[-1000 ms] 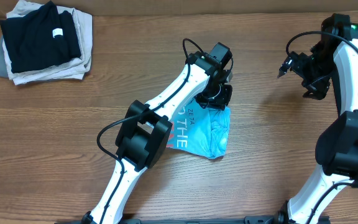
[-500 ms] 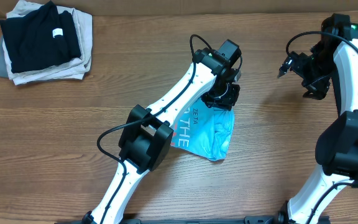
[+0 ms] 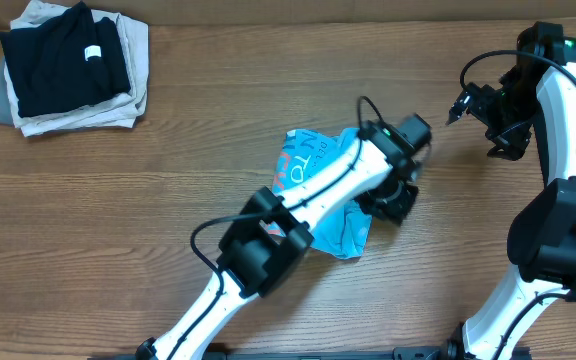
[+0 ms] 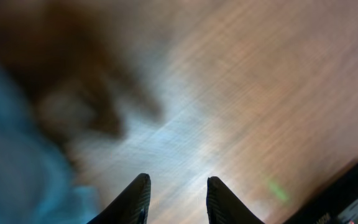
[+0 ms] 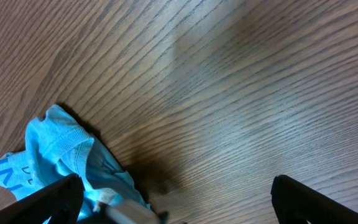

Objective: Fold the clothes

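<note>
Folding appears far from done: the T-shirt (image 3: 306, 156) lies bunched on the surface (image 3: 118, 200), while the left gripper (image 4: 178, 199) and the right gripper (image 5: 176, 185) both stand open and empty.

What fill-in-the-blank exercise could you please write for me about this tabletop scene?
1. The crumpled T-shirt on the table is light ___.
2. The left tool is open and holds ___ between its fingers.
3. The garment atop the folded stack is ___.

Missing words: blue; nothing; black.
</note>
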### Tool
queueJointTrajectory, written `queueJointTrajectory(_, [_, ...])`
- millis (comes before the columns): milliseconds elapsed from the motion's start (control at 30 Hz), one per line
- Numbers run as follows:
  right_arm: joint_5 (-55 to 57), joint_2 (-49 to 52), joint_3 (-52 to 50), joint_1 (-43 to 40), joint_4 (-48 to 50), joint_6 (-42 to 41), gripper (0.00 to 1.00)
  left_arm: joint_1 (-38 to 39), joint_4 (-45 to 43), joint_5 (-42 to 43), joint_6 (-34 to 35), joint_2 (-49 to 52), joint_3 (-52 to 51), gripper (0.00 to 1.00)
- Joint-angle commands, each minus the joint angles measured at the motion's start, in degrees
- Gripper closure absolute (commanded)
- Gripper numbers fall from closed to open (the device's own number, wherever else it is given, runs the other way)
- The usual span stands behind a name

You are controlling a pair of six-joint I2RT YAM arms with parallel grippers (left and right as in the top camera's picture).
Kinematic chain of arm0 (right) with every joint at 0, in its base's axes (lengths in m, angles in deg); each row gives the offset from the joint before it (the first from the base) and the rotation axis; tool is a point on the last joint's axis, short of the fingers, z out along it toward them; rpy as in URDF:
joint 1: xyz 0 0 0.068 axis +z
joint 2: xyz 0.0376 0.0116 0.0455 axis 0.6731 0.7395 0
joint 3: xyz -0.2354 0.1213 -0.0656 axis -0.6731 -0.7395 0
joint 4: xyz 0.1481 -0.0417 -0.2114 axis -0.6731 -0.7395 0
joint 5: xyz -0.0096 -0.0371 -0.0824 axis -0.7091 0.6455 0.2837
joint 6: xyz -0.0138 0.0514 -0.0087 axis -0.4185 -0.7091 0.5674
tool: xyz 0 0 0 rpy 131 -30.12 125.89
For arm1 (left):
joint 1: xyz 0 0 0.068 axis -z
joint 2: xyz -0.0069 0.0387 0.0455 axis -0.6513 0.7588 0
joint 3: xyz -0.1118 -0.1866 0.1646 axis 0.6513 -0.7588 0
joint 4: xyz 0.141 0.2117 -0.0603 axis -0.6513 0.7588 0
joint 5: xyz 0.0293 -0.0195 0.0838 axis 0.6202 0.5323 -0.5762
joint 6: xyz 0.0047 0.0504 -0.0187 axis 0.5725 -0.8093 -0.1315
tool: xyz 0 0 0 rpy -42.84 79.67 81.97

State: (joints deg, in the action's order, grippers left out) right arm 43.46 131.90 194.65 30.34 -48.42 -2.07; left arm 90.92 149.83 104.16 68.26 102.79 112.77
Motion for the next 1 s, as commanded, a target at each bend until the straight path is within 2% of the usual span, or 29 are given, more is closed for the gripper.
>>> queueJointTrajectory(0, [0.2,-1.5,1.0,0.1,0.1,-0.1,0.00,-0.3,1.9,-0.1,-1.2,0.2,2.2,0.72])
queueJointTrajectory(67, [0.2,-1.5,1.0,0.1,0.1,-0.1,0.00,-1.1,5.6,-2.4,-1.6,0.1,5.7,0.74])
queueJointTrajectory(133, [0.2,-1.5,1.0,0.1,0.1,-0.1,0.00,-3.0,12.2,-8.9,-1.5,-0.3,12.0,0.73])
queueJointTrajectory(267, [0.2,-1.5,1.0,0.1,0.1,-0.1,0.00,-7.8,19.2,-15.5,0.1,-0.5,20.3,0.59])
queueJointTrajectory(300, [0.2,-1.5,1.0,0.1,0.1,-0.1,0.00,-9.0,19.3,-15.5,0.2,-0.5,20.7,0.53])
queueJointTrajectory(367, [0.2,-1.5,1.0,0.1,0.1,-0.1,0.00,-11.2,19.2,-14.8,0.6,-0.5,20.6,0.50])
queueJointTrajectory(533, [0.2,-1.5,1.0,0.1,0.1,-0.1,0.00,-13.9,18.1,-13.4,0.6,0.5,16.4,0.52])
queueJointTrajectory(800, [0.2,-1.5,1.0,0.1,0.1,-0.1,0.00,-12.5,12.2,-13.6,0.6,0.7,11.2,0.54])
queueJointTrajectory(967, [0.2,-1.5,1.0,0.1,0.1,-0.1,0.00,-11.9,10.9,-17.2,2.5,0.8,9.3,0.53])
